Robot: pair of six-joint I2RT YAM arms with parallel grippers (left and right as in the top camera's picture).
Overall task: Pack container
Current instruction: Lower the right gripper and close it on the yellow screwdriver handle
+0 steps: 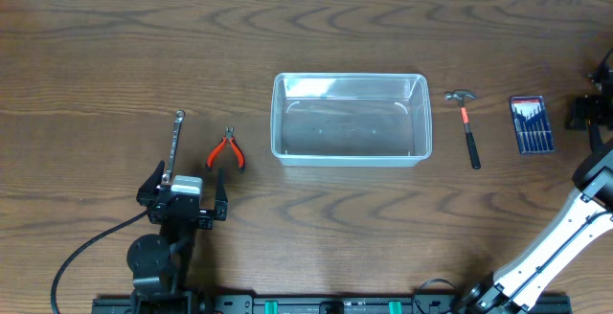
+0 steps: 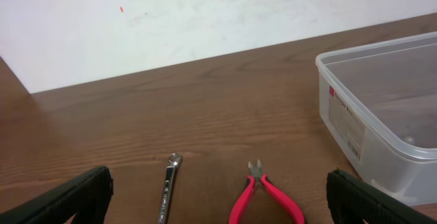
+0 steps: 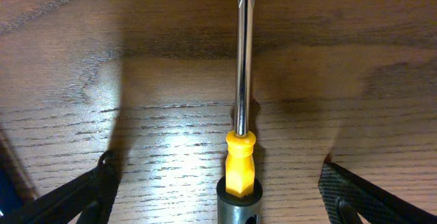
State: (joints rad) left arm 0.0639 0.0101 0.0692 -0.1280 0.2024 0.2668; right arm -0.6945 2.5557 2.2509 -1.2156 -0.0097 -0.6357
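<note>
The left hand [image 1: 187,188] hung with its fingers wide apart near the worktop's [image 1: 96,65] front edge, with a wrench [image 1: 173,146] and red pliers [image 1: 226,151] just ahead. The right hand [image 3: 217,183], also spread, straddled a screwdriver [image 3: 240,80] by the right edge. The container [image 1: 350,77] sat mid-worktop, mouth up, its long axis running left to right, with the pliers to its left and a hammer [image 1: 467,132] to its right.

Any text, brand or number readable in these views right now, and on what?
Label on the container's end wall: a red mark and small print, too blurred to read.
Screwdriver set: nothing legible from overhead.
Wrench, pliers, hammer, screwdriver: no markings legible.
</note>
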